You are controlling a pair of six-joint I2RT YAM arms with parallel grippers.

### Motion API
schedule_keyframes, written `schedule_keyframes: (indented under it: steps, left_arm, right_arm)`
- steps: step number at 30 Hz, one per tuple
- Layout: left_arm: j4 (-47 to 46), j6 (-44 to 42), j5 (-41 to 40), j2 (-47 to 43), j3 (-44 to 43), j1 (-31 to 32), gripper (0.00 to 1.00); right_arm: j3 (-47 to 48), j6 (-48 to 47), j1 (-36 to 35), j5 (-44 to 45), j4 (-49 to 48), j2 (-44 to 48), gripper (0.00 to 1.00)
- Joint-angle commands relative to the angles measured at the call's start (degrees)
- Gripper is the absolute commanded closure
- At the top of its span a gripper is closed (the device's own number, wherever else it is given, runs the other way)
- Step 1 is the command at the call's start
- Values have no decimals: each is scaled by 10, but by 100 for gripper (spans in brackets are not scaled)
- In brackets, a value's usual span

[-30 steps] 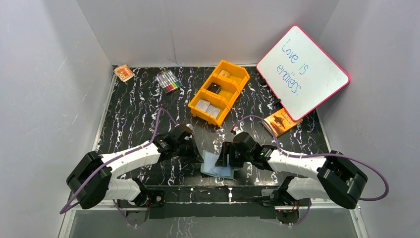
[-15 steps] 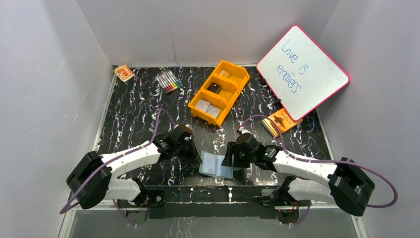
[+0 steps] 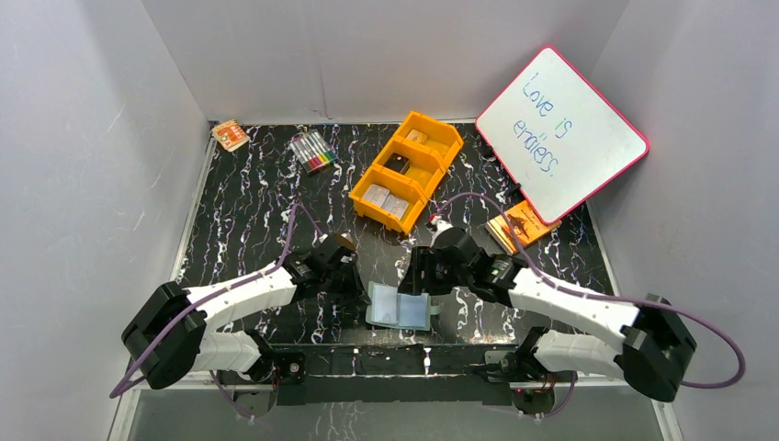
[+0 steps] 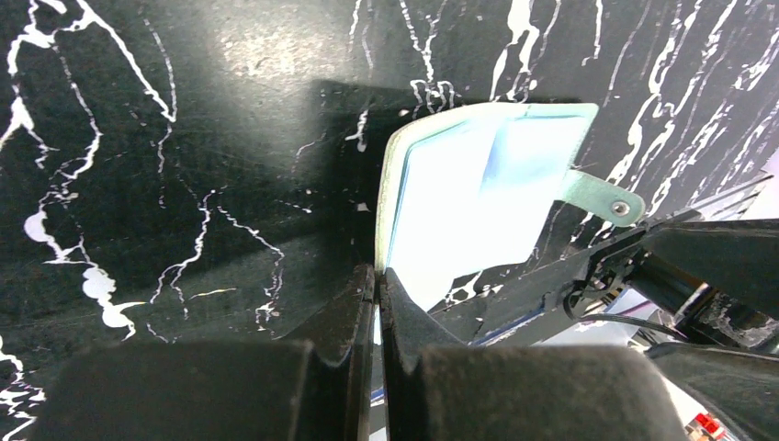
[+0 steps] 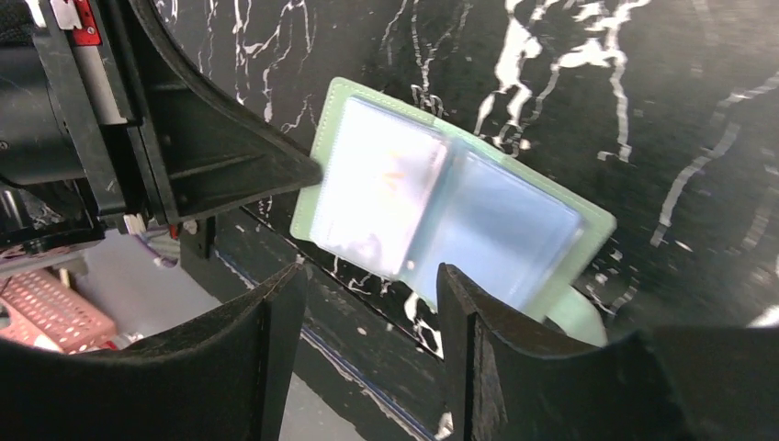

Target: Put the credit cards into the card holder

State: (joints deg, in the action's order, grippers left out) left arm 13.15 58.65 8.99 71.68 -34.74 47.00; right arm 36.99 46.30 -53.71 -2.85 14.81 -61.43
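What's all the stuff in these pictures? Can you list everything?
card holder: one, green outside, pale blue inside, lying open at the table's near edge
credit cards: at least two, whitish-grey, tray's nearest compartment
tray: one, orange, three compartments, toward the back
small black item: one, tray's middle compartment
marker pens: one pack, many colours, back left
small box: one, orange and white, back left corner
whiteboard: one, white with pink frame, back right
book: one, orange, at the whiteboard's lower edge
table: one, black with white veins
left gripper: black, shut on the card holder's edge
right gripper: black, open, above the card holder
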Motion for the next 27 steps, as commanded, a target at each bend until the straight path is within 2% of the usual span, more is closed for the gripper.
schedule_keyframes:
  steps: [1,6,10,27]
  left_arm:
    - [11,2,-12,-16,13,1,100]
    - [14,-2,-11,-14,7,1,100]
    - [15,-2,-12,-15,8,1,100]
    - [18,-14,-14,-27,4,2,100]
  right_arm:
    - [16,5,-5,-82,-121,-67,39]
    - [44,-6,-21,-79,-130,-150,33]
    - [56,-15,-32,-65,-127,-183,27]
    - [132,-37,-88,25,-42,-282,23]
